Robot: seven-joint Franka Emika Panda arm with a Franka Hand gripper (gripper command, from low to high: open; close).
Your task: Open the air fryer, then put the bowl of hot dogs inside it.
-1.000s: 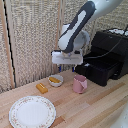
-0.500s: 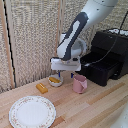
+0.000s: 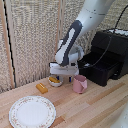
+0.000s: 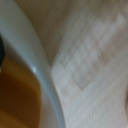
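Bowl point(image 3: 55, 81) sits directly under the claw point(image 3: 61, 78); its grip is open.

The air fryer point(image 3: 107, 60) is black all over, with a glossy sheen on its top and a dark drawer cavity. The robot arm point(image 3: 82, 25) is white with grey joints. The bowl point(image 3: 55, 82) is white, a pale grey-white rim in the wrist view point(image 4: 35, 70), and the hot dogs point(image 3: 53, 79) in it are orange-yellow. A loose piece point(image 3: 42, 88) on the worktop point(image 3: 90, 107) has the same orange-yellow colour. The mug point(image 3: 79, 84) is pink. The plate point(image 3: 32, 112) is white with a speckled floral band round its rim. The worktop is light wood with pale grain. The wall point(image 3: 35, 35) behind is beige with fine woven lines.
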